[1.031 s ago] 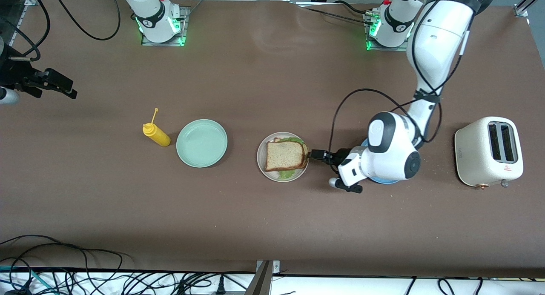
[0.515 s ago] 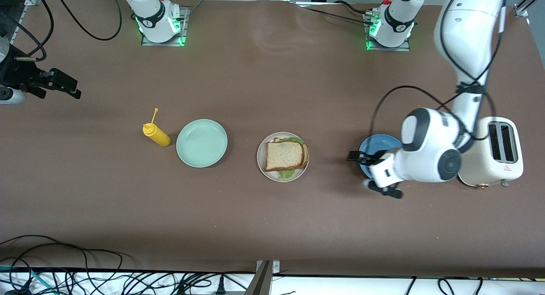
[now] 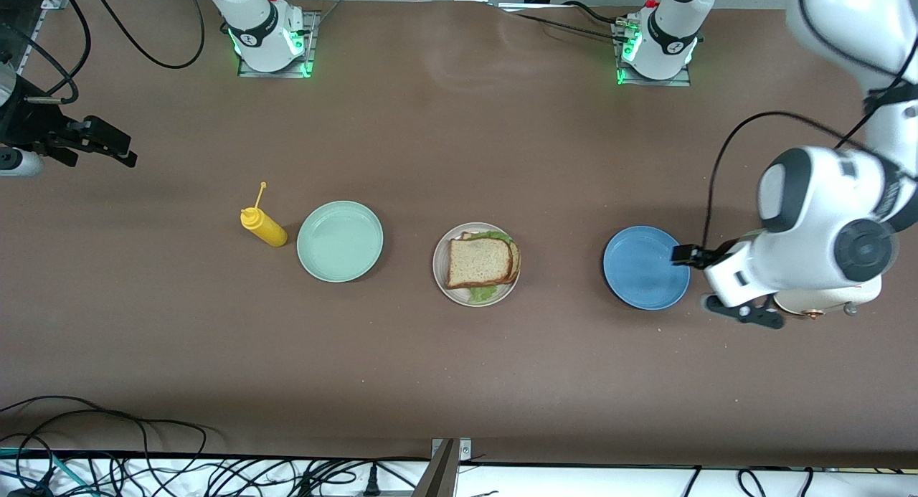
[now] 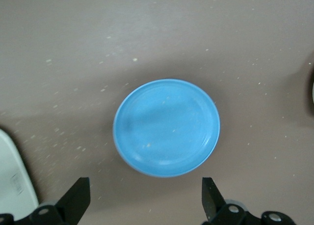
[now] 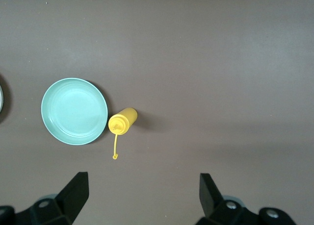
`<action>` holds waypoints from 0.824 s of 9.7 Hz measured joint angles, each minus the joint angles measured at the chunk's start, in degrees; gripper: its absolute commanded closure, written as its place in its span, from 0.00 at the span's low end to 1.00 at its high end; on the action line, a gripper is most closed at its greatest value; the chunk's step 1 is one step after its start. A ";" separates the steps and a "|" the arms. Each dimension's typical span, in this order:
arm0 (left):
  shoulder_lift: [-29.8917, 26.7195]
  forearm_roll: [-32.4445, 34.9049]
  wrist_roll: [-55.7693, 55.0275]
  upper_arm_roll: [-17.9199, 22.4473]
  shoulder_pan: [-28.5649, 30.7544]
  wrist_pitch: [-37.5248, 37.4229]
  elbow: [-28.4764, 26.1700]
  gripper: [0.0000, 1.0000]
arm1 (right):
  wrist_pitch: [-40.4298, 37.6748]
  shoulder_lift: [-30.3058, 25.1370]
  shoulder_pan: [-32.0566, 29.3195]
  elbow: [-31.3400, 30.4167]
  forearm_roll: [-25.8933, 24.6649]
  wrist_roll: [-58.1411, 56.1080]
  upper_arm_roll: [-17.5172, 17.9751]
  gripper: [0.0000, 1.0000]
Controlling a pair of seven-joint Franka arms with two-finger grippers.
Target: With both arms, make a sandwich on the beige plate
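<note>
The sandwich point(image 3: 479, 260), toasted bread with green lettuce showing at its edges, lies on the beige plate point(image 3: 437, 267) in the middle of the table. My left gripper point(image 3: 681, 254) is open and empty, up in the air over the edge of the blue plate point(image 3: 644, 267) on the left arm's side. In the left wrist view the open gripper point(image 4: 144, 183) frames that blue plate point(image 4: 167, 127). My right gripper point(image 3: 118, 149) is open and empty, waiting over the right arm's end of the table; its wrist view shows the gripper point(image 5: 142, 178) over bare table.
A mint-green plate point(image 3: 340, 240) and a yellow squeeze bottle point(image 3: 264, 228) lie beside the beige plate toward the right arm's end; both show in the right wrist view point(image 5: 73, 111), point(image 5: 122, 122). A cream toaster point(image 3: 825, 301) stands at the left arm's end, mostly hidden by the left arm.
My left gripper has drawn away from the sandwich toward the left arm's end, past the blue plate, which is now uncovered. The right arm has barely moved.
</note>
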 measured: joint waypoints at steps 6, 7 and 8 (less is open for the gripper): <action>-5.06 5.30 -3.85 2.54 -0.25 -13.62 7.10 0.00 | -0.01 0.04 0.00 0.03 -1.13 0.00 0.01 0.00; -6.40 5.72 -4.94 2.40 -0.39 -14.50 7.39 0.00 | -0.02 0.05 0.01 0.03 -1.23 0.00 0.01 0.00; -8.23 5.73 -5.29 2.36 -0.38 -15.15 7.39 0.00 | -0.02 0.06 0.01 0.04 -1.27 0.00 0.01 0.00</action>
